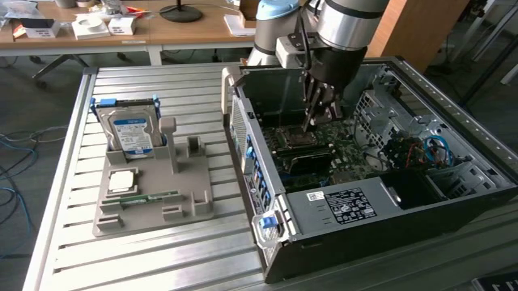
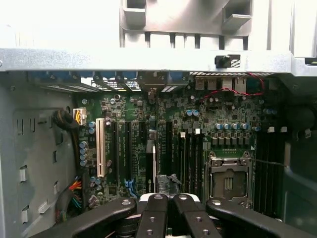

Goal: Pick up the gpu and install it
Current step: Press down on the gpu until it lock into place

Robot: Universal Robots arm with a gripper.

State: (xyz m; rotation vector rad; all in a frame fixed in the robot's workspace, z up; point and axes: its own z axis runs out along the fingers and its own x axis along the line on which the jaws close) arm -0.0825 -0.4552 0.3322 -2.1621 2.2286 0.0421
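Observation:
My gripper [image 1: 318, 118] reaches down into the open computer case [image 1: 421, 130], over the green motherboard [image 1: 344, 136]. In the wrist view its black fingers [image 2: 153, 218] are pressed together, shut on nothing. The fingertips point toward the long expansion slots [image 2: 126, 148] on the motherboard [image 2: 198, 124].
On the slatted table at the exterior view's left, a grey holder [image 1: 194, 203] carries a hard drive [image 1: 131, 130] standing upright, a square processor [image 1: 121, 180] and a small memory stick [image 1: 150, 197]. The processor socket [image 2: 228, 181] and red and blue cables [image 1: 433, 148] lie inside the case.

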